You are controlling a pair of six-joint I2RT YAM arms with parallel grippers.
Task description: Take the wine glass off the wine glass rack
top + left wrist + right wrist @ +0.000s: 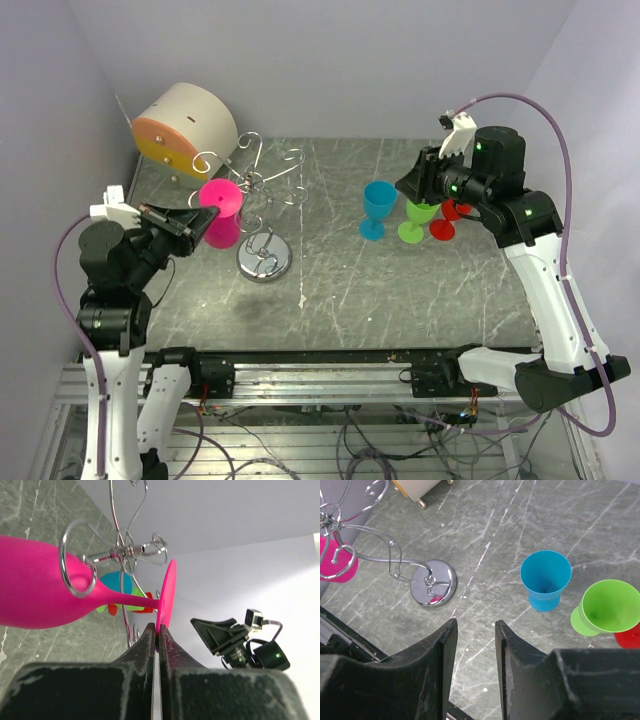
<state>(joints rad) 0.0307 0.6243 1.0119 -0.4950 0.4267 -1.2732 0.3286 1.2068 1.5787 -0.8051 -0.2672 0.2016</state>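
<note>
Left gripper pinches the foot rim of the pink wine glass, fingers pressed together on it. Glass hangs inverted, its stem clear of the hooks of the wine glass rack. Right gripper spread, hovering over the table beside the blue cup.

Grey veined stone table enclosed by plain pale walls.
</note>
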